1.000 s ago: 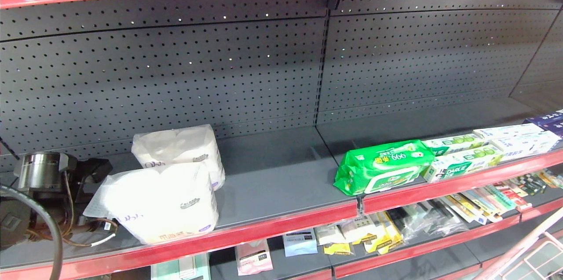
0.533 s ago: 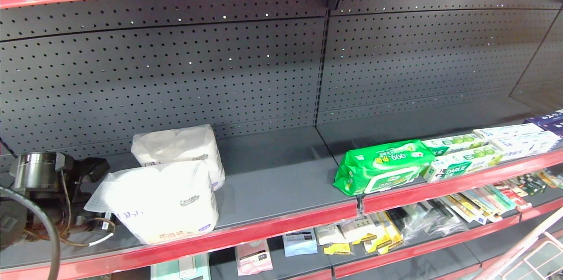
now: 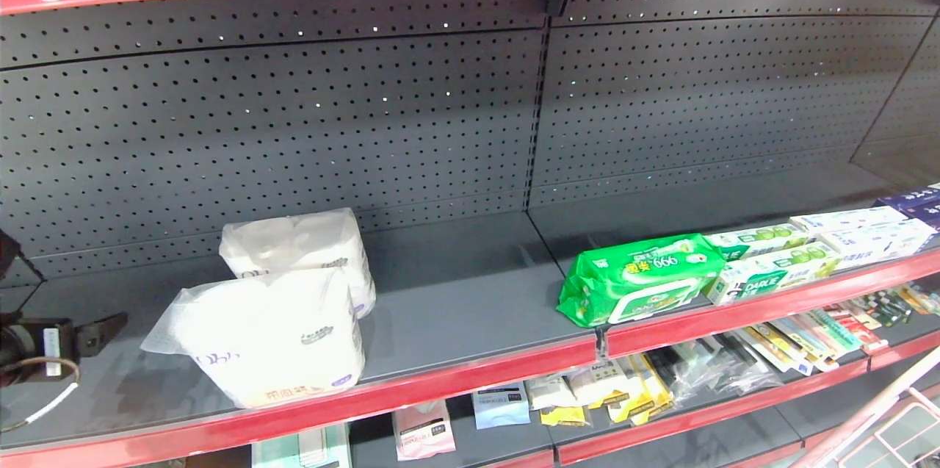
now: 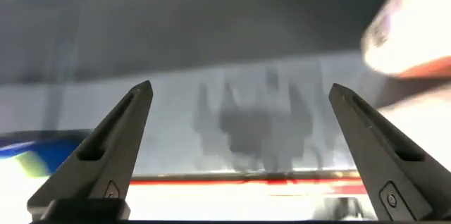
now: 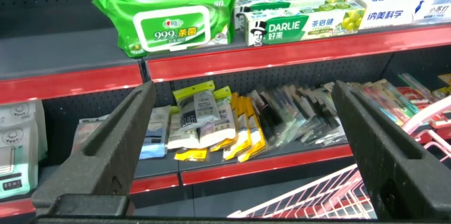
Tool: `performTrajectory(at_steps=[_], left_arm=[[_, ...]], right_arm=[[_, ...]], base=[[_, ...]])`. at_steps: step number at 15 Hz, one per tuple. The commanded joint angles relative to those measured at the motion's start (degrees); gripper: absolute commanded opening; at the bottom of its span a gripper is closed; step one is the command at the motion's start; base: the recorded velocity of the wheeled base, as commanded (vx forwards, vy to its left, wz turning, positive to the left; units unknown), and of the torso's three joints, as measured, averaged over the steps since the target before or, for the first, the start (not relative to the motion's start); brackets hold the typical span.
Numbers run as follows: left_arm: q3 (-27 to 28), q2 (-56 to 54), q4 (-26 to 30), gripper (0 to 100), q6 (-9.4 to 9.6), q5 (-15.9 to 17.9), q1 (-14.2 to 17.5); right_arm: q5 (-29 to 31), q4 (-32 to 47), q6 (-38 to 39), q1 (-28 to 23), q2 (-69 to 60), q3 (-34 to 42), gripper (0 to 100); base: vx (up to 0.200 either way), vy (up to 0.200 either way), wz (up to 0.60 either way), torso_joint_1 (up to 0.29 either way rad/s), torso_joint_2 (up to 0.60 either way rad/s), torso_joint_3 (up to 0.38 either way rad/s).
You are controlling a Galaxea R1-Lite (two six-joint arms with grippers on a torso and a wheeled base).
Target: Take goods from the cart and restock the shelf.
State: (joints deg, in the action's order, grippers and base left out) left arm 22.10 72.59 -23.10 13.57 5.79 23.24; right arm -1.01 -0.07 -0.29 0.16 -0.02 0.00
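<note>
Jaws of the left gripper are being held wide apart with nothing between them, and those of the right gripper are likewise being kept wide and empty.

Every place is being given from the green wet-wipes pack. This pack is being carried flat on the grey shelf board, close to the board's red front edge.

Well to the left of the wet-wipes pack, on the same board, two white tissue packs are being carried. The front tissue pack is being borne right at the red edge. The rear tissue pack is being borne just behind it, seemingly touching it. Farther left again, beyond the front tissue pack and apart from it, the left gripper is being held low over the board.

Just right of the wet-wipes pack, toothpaste boxes are being carried lengthwise along the front edge, and the nearest one is being pressed against the pack or nearly so.

Below the wet-wipes pack, small sachets and carded goods are being displayed on the lower shelf. The right gripper is being pointed toward that lower shelf from in front.

Below and well to the right of the wet-wipes pack, a corner of the pink wire cart is being shown.
</note>
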Motion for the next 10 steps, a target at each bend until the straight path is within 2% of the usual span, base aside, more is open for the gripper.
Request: performTrajectory(at_steps=[1, 2, 4, 5, 6, 7, 8, 9, 10], left_arm=[[-8.6, -28.3, 1.7, 100, -1.88, 3.6, 0.0], [-9.0, -33.4, 2.4, 100, -4.52, 7.8, -0.4], [-9.3, -39.5, 3.8, 100, -7.24, 15.0, -0.3], [-9.5, -44.4, 5.5, 100, -9.26, 19.9, -0.4], [-10.9, -49.0, 7.3, 100, -9.35, 22.9, -0.4], [-12.3, -52.4, 9.1, 100, -9.35, 23.5, -0.4], [-15.1, -57.9, 13.8, 100, -9.35, 21.5, 0.1], [-17.7, -62.0, 16.8, 100, -9.70, 17.0, 0.6], [-20.5, -66.9, 18.4, 100, -10.32, 9.2, 0.9]], right_arm=[[0.0, 0.0, -0.1, 0.0, 0.0, 0.0, 100], [0.0, 0.0, -0.1, 0.0, 0.0, 0.0, 100], [0.0, 0.0, 0.0, 0.0, 0.0, 0.0, 100], [0.0, 0.0, -0.1, 0.0, 0.0, 0.0, 100], [0.0, 0.0, -0.1, 0.0, 0.0, 0.0, 100], [0.0, 0.0, 0.0, 0.0, 0.0, 0.0, 100], [0.0, 0.0, 0.0, 0.0, 0.0, 0.0, 100], [0.0, 0.0, -0.1, 0.0, 0.0, 0.0, 100], [0.0, 0.0, -0.1, 0.0, 0.0, 0.0, 100]], base=[[0.000, 0.000, 0.00, 0.000, 0.00, 0.000], [0.000, 0.000, 0.00, 0.000, 0.00, 0.000], [0.000, 0.000, 0.00, 0.000, 0.00, 0.000], [0.000, 0.000, 0.00, 0.000, 0.00, 0.000], [0.000, 0.000, 0.00, 0.000, 0.00, 0.000], [0.000, 0.000, 0.00, 0.000, 0.00, 0.000], [0.000, 0.000, 0.00, 0.000, 0.00, 0.000], [0.000, 0.000, 0.00, 0.000, 0.00, 0.000], [0.000, 0.000, 0.00, 0.000, 0.00, 0.000]])
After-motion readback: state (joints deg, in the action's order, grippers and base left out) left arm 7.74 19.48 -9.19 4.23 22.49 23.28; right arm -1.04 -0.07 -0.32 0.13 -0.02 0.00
